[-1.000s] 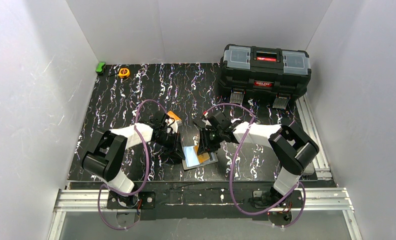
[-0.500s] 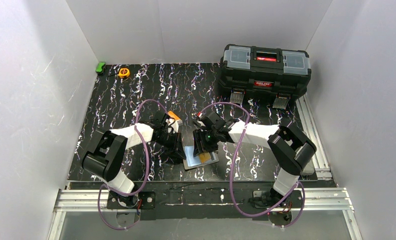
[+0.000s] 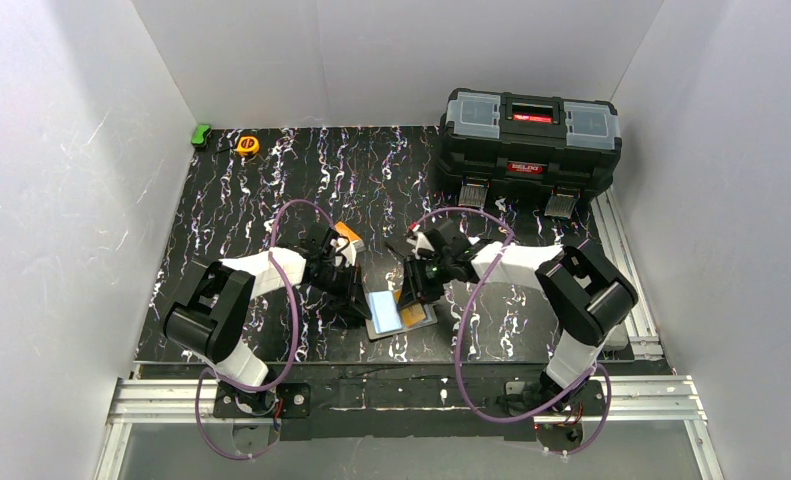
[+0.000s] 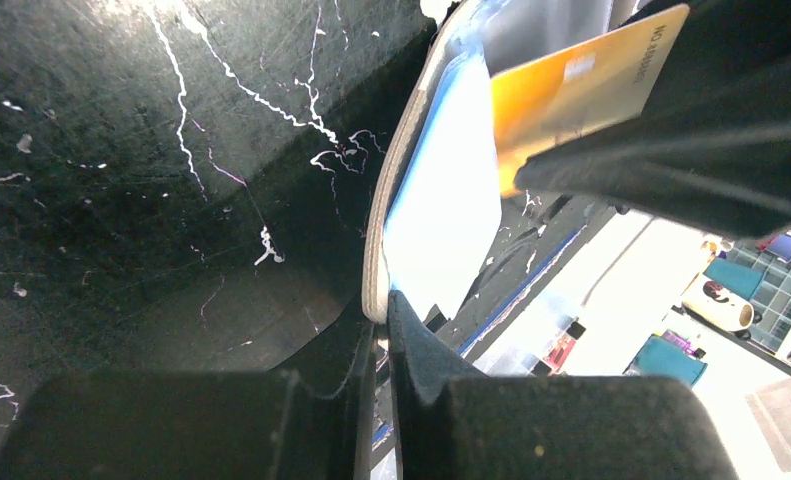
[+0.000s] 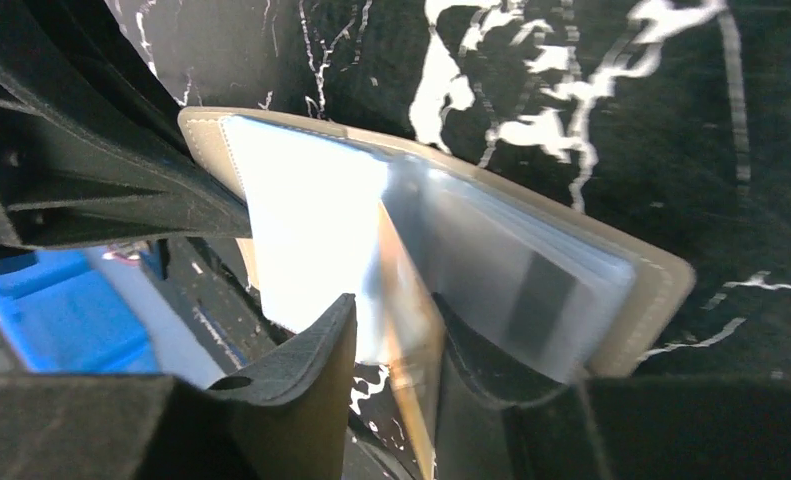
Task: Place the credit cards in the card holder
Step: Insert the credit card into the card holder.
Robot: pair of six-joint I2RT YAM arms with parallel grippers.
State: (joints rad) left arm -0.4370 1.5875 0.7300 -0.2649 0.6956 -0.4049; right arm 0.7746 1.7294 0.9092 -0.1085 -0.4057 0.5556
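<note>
Chiefly, the danger lies in the meeting of the orange card (image 4: 581, 90) and the holder (image 5: 661, 285), which lies open on the counter (image 3: 271, 200) with its clear pockets facing up. The card stands tilted over the holder's middle, its lower end down among the pockets. I judge that a corner could catch on a pocket lip and bend the card rather than slide in. The right end effector (image 5: 396, 305) has its jaws on either side of this card and partly apart. I cannot tell whether they truly pinch it, so a loose card may twist or drop flat onto the holder. The left end effector (image 4: 376, 305) is closed on the holder's left edge and grips only a thin margin. A hard push from the card could drag that edge out of the pinch or swing the holder round on the counter. A pale blue card (image 4: 441, 220) lies inside the holder just left of the orange one. The incoming card might nudge it, or end up in the pocket it is using. As for writing, the orange card bears dark print along its upper edge that seems to begin "NO", the rest unreadable. Well beyond the holder, the toolbox (image 3: 531, 130) carries red labels with pale lettering too small to read.
</note>
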